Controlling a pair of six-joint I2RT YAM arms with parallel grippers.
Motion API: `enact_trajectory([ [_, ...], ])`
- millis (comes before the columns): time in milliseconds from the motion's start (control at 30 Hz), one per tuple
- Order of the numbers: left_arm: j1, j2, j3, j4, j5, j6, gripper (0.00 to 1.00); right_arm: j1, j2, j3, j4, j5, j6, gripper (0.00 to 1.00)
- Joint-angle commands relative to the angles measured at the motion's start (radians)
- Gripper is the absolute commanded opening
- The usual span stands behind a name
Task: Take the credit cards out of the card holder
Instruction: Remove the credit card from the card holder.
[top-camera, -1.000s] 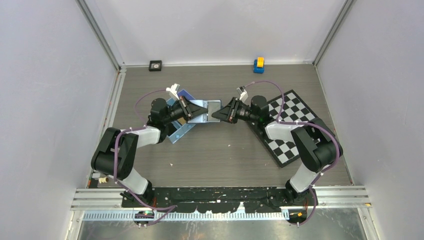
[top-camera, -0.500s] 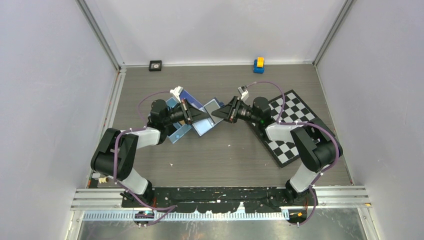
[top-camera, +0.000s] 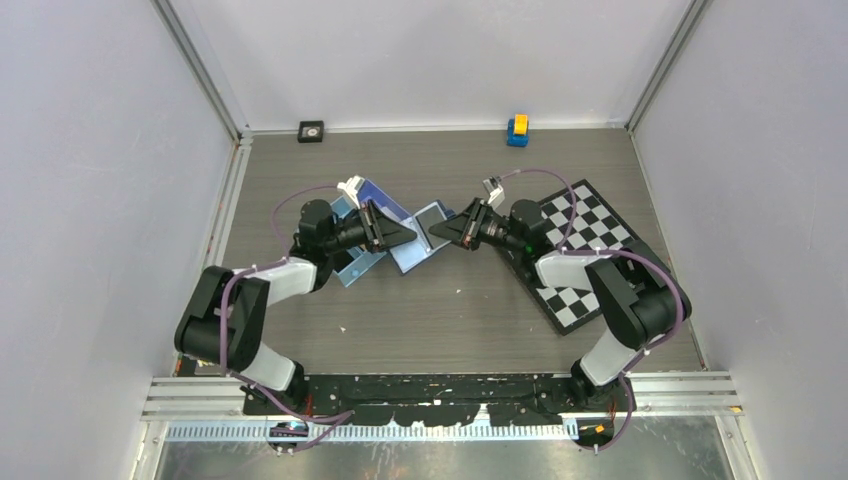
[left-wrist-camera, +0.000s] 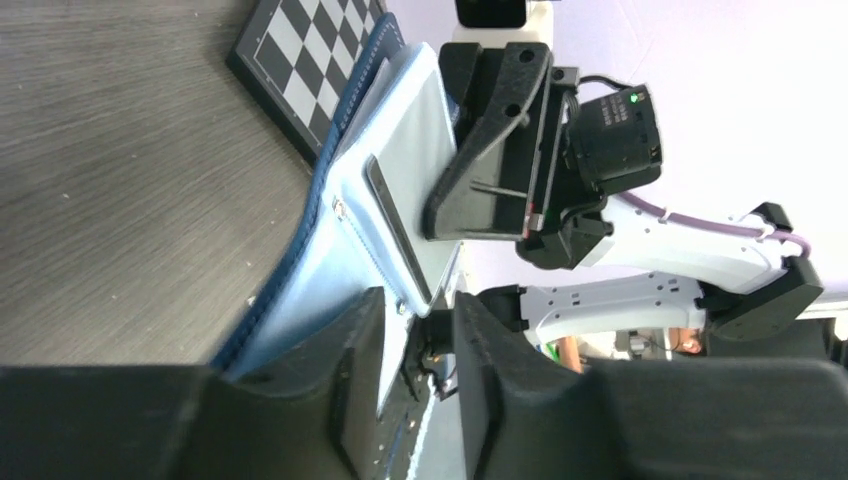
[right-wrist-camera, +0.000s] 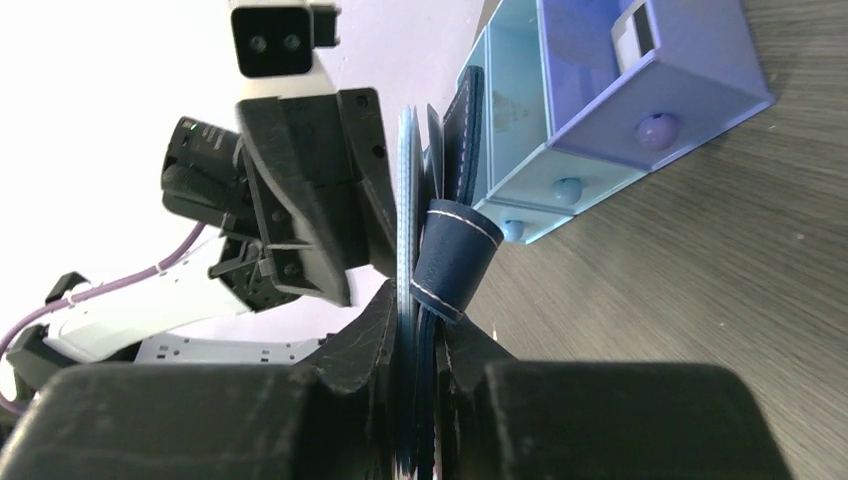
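The card holder (top-camera: 418, 246), navy outside and light blue inside, hangs open in mid-air between my two grippers. My right gripper (top-camera: 440, 232) is shut on its folded navy edge (right-wrist-camera: 455, 260), its jaws pinching the layers (right-wrist-camera: 420, 322). My left gripper (top-camera: 410, 232) faces it from the left with its jaws a little apart (left-wrist-camera: 425, 308). The holder's light-blue inner flap (left-wrist-camera: 400, 150) reaches into that gap. A thin grey card (left-wrist-camera: 397, 228) sits in a pocket of the flap, its near end by my left fingertips. No orange-gold card shows.
The light-blue three-compartment tray (top-camera: 352, 268) stands just behind and under my left gripper, and shows in the right wrist view (right-wrist-camera: 560, 130). A chessboard (top-camera: 590, 262) lies under my right arm. A yellow-and-blue block (top-camera: 517, 130) and a small black object (top-camera: 311, 130) sit at the back wall.
The card holder has tilted, hanging from my right gripper. My left gripper has loosened and drawn slightly back to the left. My right gripper has shifted a little right.
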Motion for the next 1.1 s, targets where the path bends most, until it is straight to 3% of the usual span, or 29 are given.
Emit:
enact_trajectory([
  [0, 0.007, -0.127, -0.007, -0.133, -0.054, 0.114, 0.43, -0.029, -0.093, -0.029, 0.064, 0.069, -0.024, 0.02],
  [133, 0.007, -0.203, -0.017, -0.227, -0.108, 0.180, 0.69, -0.050, -0.127, -0.076, 0.108, 0.107, -0.010, 0.00],
  [300, 0.007, -0.224, -0.019, -0.270, -0.138, 0.198, 0.86, -0.068, -0.152, -0.118, 0.189, 0.134, 0.010, 0.01],
  [600, 0.003, -0.099, -0.018, -0.114, -0.067, 0.094, 0.89, -0.067, -0.106, -0.112, 0.293, 0.087, 0.062, 0.00],
  [767, 0.001, -0.049, -0.013, -0.039, -0.032, 0.047, 0.77, -0.068, -0.083, -0.108, 0.321, 0.076, 0.078, 0.00],
  [867, 0.001, -0.034, -0.027, 0.074, -0.012, -0.002, 0.60, -0.066, -0.084, -0.100, 0.271, 0.078, 0.059, 0.00],
  [967, 0.001, -0.025, -0.025, 0.115, 0.001, -0.020, 0.27, -0.056, -0.068, -0.095, 0.263, 0.077, 0.041, 0.05],
  [1033, 0.001, -0.020, -0.020, 0.111, 0.002, -0.020, 0.06, -0.055, -0.056, -0.090, 0.272, 0.067, 0.047, 0.15],
  [1067, 0.003, -0.019, -0.017, 0.102, 0.005, -0.015, 0.01, -0.055, -0.057, -0.088, 0.272, 0.063, 0.044, 0.22],
])
